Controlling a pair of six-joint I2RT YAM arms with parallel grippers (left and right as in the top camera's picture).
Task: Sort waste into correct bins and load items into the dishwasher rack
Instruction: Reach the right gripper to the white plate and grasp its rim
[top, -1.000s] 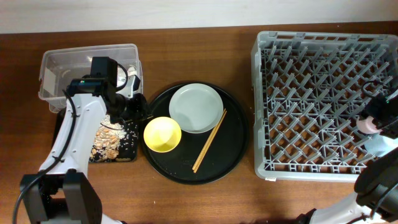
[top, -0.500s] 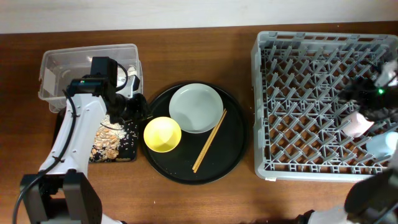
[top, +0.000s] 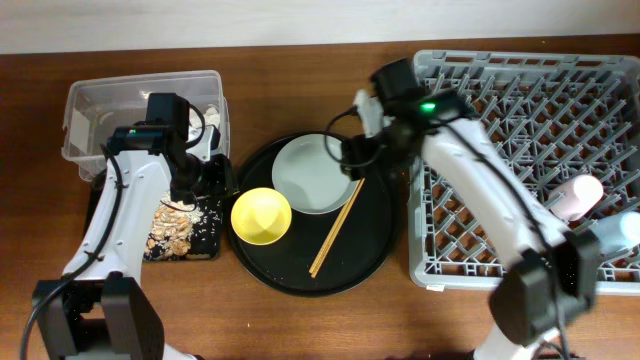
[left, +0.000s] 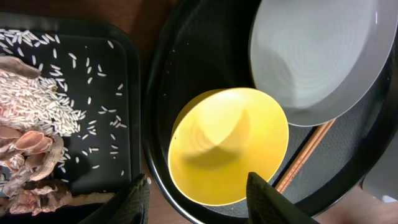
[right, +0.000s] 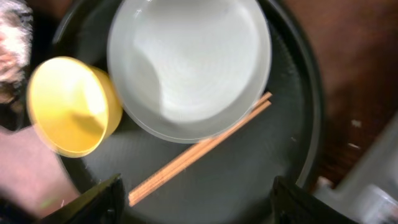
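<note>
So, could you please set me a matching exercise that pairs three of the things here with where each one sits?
Things:
1. yellow bowl
2. pink cup
3. food scraps

Places:
A. in the dishwasher rack
B. in the shallow black rectangular tray
C. on the round black tray

Pairs: 1-C, 2-A, 3-B

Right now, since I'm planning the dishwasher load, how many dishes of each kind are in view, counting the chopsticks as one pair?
plate: 1
yellow bowl: 1
chopsticks: 1 pair
cups, both in the rack: 2 (pink cup, blue cup)
Total: 5
</note>
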